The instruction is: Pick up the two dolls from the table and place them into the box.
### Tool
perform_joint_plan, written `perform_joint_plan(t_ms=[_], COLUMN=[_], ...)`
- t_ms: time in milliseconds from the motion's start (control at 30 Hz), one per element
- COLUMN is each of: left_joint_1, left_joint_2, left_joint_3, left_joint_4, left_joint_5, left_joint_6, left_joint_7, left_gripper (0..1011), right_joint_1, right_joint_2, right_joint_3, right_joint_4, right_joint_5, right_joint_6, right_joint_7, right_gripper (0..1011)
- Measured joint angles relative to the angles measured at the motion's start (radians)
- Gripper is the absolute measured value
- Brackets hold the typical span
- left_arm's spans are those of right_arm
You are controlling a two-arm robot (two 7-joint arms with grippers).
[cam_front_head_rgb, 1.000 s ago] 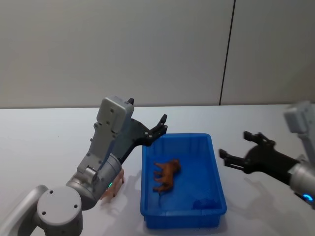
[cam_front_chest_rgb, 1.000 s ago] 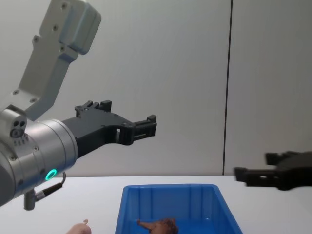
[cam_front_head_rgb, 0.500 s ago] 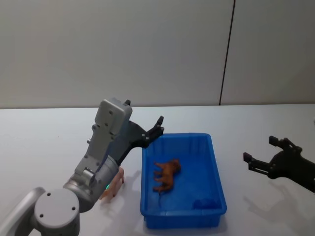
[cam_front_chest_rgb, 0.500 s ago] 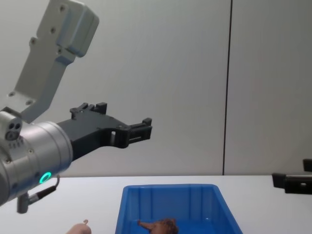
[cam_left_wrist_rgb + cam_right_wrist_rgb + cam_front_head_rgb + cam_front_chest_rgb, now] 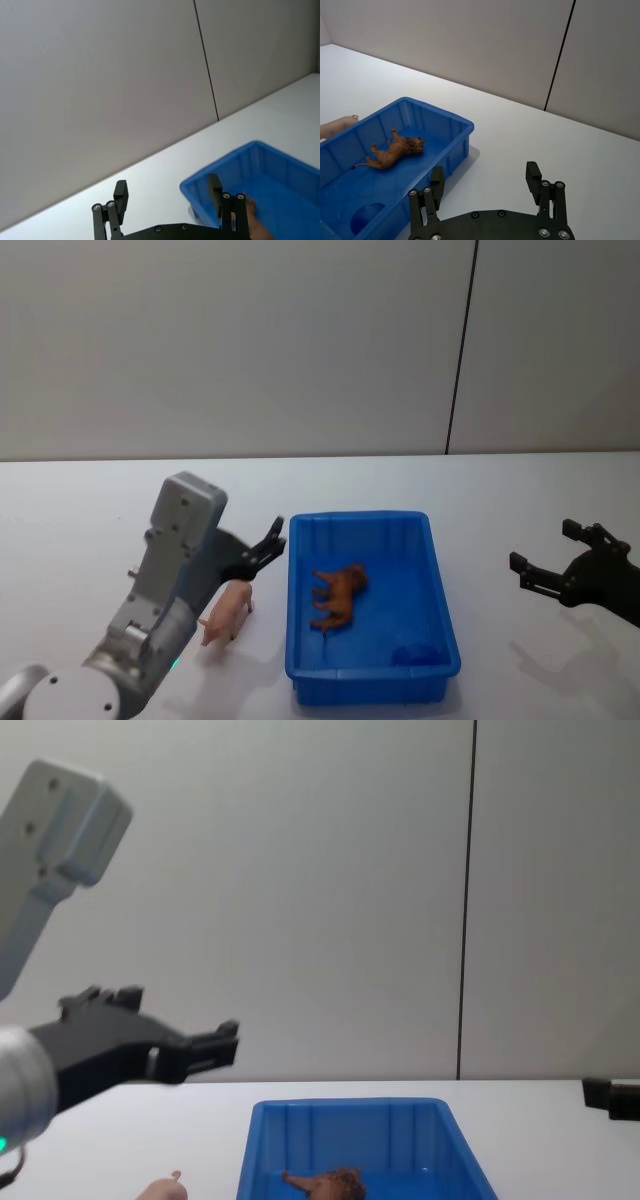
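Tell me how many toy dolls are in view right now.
2. The reddish-brown doll lies inside the blue box; the pale pink doll rests on the table beside the box's left wall, near the left gripper.

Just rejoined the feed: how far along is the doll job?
Done: the reddish-brown shaggy doll lies inside the bright blue plastic bin. In hand: nothing; the left gripper hovers open near the pale pink smooth doll on the white table, left of the bin. The right gripper is open, right of the bin. Left: bin the pink doll.
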Motion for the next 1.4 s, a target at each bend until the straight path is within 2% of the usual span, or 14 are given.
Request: perform_joint_plan(t_ms=[333,633,933,1400], left_joint_1=[0.077,0.112,0.109,0.058], left_joint_2=[0.067,0.099,0.097,0.054], left_joint_3=[-0.02,-0.033,-0.04,-0.043], left_joint_4=[-0.035,-0.023,0.026,0.151], left_joint_5=[-0.077,-0.124,-0.145,-0.152], left_joint_6=[0.059,0.092,0.101,0.085], left_joint_7=[0.028,0.0,-0.054,-0.152], left_gripper=[1001,1001,1001,1001], right_joint_1=[-0.005,-0.008,-0.008,-0.009], right_joint_2=[0.006,0.008,0.009,0.011], right_joint_3=[0.004,0.006,0.007,0.007], right_joint_4=[-0.001,-0.002,-0.002,-0.002], right_joint_5=[0.005,0.007,0.008,0.009], right_joint_6=[-0.003,-0.005,-0.006,-0.006], right_joint_7=[-0.002,-0.003,-0.003,-0.003], right_gripper=[1001,1001,1001,1001])
